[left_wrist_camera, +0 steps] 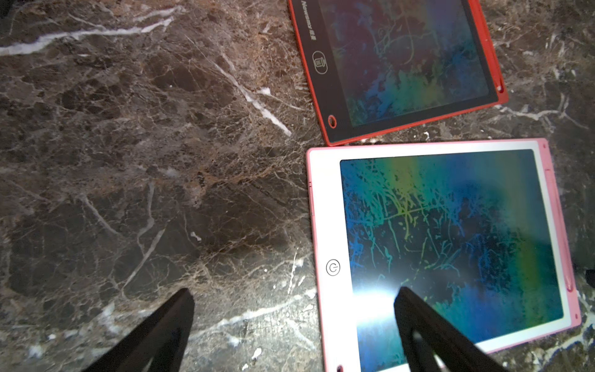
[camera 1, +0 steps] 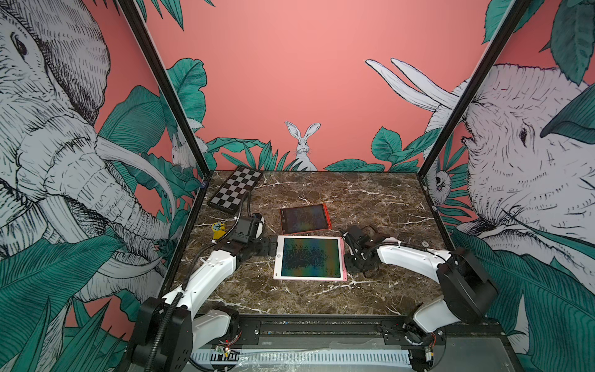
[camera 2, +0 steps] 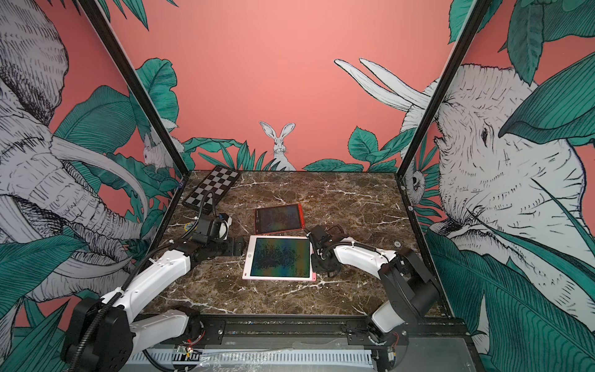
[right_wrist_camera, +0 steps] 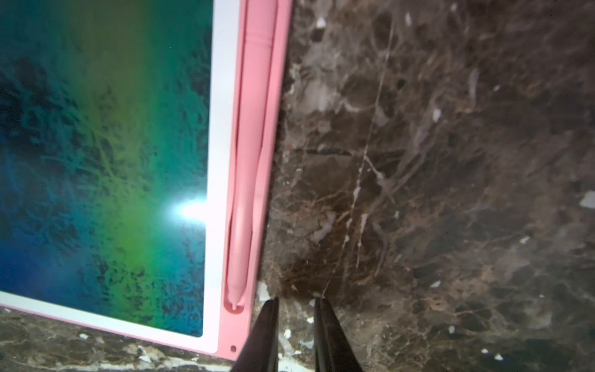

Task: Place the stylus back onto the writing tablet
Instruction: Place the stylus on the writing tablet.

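Centre of marble table (camera 1: 370, 199): pink writing tablet (camera 1: 310, 257) lies flat. Along its 3 o'clock edge, pink stylus (right_wrist_camera: 254, 161) sits in the slot, full length. Just off that edge at 3 o'clock, right gripper (right_wrist_camera: 297, 304) has fingers a narrow gap apart, pinching nothing. At tablet's 9 o'clock, left gripper (left_wrist_camera: 294, 291) has fingers spread wide, empty, one finger over the screen. At 12 o'clock, red tablet (camera 1: 305, 219) just beside it.

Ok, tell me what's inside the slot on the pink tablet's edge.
A pink stylus lies lengthwise in the pink tablet's slot, tip near the corner. The slot's floor beneath it is covered, so any clip there cannot be seen.
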Available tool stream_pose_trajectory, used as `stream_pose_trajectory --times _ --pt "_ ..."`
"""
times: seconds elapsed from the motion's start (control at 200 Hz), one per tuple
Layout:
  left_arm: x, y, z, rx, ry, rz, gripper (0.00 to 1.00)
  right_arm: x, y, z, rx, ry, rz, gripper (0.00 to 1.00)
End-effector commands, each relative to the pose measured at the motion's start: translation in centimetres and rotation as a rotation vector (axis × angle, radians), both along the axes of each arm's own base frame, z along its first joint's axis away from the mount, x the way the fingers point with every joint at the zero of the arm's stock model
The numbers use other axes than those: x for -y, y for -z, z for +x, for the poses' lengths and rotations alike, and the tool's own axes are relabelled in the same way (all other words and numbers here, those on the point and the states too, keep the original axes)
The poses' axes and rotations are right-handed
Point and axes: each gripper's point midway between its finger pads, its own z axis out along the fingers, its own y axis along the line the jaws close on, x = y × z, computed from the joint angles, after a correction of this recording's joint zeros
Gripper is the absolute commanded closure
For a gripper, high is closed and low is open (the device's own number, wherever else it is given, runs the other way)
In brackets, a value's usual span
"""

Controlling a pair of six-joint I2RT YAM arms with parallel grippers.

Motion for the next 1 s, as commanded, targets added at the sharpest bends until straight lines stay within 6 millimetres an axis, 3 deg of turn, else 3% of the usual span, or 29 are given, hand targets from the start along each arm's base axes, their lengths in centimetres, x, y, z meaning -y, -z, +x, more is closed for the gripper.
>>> stream_pose_trajectory --times 0.0,0.65,0.705,0.995 --pt "0.2 0.4 -0.3 -0.011 -0.004 -0.015 0.01 -0.7 -0.5 -0.1 0.016 0.013 0.025 0.75" --pt "0.2 0.6 -0.3 -0.014 -0.001 -0.01 0.01 -2.2 -0.4 1.3 0.027 -0.028 0.003 0.69" --pt "0.1 0.5 -0.2 -0.012 -0.002 -0.01 0.01 -2.0 0.7 1.1 0.004 -0.032 -0.028 0.69" --pt "0.2 0.3 -0.1 -0.006 0.0 -0.007 0.01 -1.6 1.9 0.8 -0.019 -0.035 -0.056 0.7"
